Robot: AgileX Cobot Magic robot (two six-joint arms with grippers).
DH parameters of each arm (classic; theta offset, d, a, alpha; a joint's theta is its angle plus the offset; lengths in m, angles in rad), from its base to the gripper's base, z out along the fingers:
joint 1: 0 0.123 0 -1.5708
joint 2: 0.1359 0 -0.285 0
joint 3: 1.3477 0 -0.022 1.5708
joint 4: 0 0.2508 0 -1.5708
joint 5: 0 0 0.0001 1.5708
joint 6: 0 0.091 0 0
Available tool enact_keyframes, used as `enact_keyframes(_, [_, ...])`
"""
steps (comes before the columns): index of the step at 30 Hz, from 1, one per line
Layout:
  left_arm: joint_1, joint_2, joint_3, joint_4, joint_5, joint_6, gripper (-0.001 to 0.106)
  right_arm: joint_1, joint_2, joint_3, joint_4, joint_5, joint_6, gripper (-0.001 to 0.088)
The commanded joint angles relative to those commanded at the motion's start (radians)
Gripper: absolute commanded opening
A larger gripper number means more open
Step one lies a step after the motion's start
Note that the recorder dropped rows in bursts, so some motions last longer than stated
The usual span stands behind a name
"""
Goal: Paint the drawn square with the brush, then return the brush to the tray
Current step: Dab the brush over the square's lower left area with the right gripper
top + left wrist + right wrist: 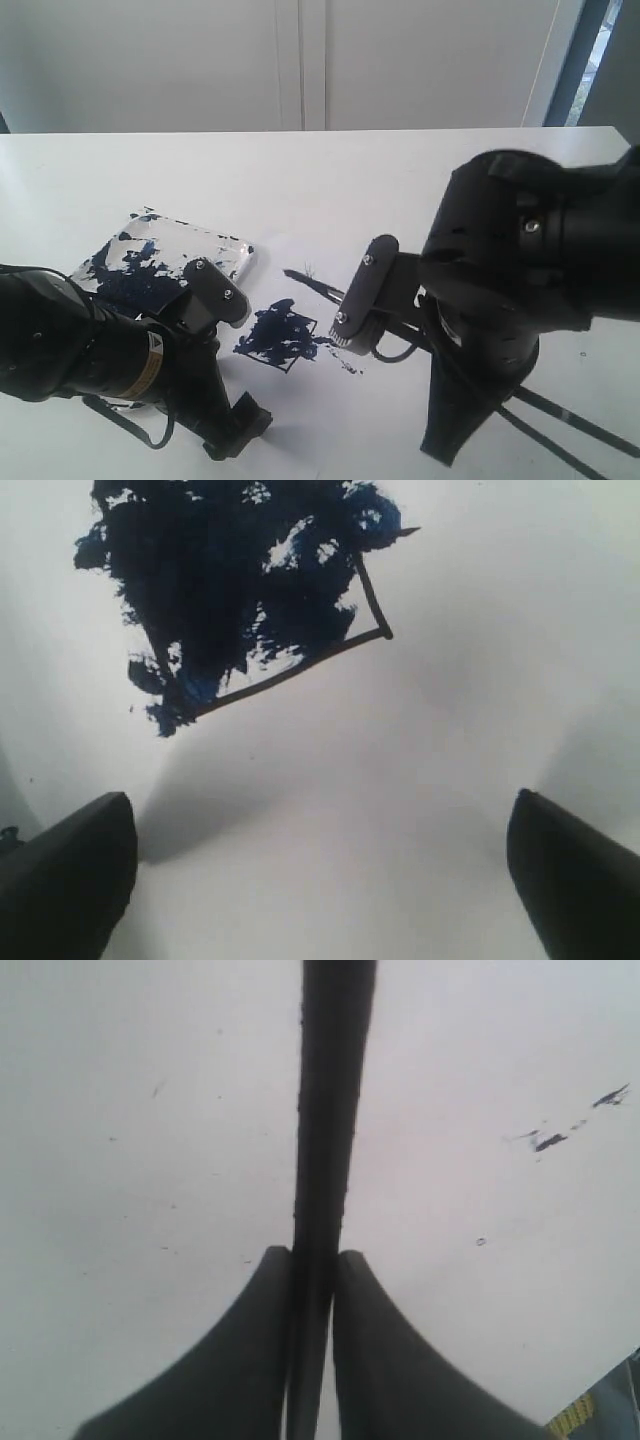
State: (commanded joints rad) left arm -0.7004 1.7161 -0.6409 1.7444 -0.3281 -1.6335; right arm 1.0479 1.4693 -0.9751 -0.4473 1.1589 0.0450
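Right end effector [315,1256] clamped on the brush [325,1110], just beside the drawn square [280,338] — watch that thin handle: it could swivel between the jaws and drag its wet tip across clean paper [400,780] outside the square. Your route to the tray [240,252], past the square on the side away from the brush, runs by the left arm [90,350] — a likely bump. The left end effector [318,800] hovers near the square's corner, jaws wide and empty. The right arm [540,250] reaches in low, wrist tipped down (bristle contact with paper cannot be told).
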Motion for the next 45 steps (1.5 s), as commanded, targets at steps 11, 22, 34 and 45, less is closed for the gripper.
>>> enact_keyframes(11, [0.0, 0.0, 0.0, 0.0, -0.023, 0.004, 0.101, 0.05, 0.26, -0.111, -0.153, 0.062, -0.082, 0.0])
enact_keyframes(22, [0.0, 0.0, 0.0, 0.0, -0.021, 0.004, 0.101, 0.05, 0.354, -0.111, -0.159, 0.062, -0.166, 0.0])
enact_keyframes(34, [0.0, 0.0, 0.0, 0.0, -0.043, 0.011, 0.101, 0.048, 0.379, -0.111, -0.311, 0.062, -0.157, 0.0])
enact_keyframes(45, [0.0, 0.0, 0.0, 0.0, -0.045, 0.011, 0.101, 0.051, 0.431, -0.111, -0.383, 0.062, -0.112, 0.0])
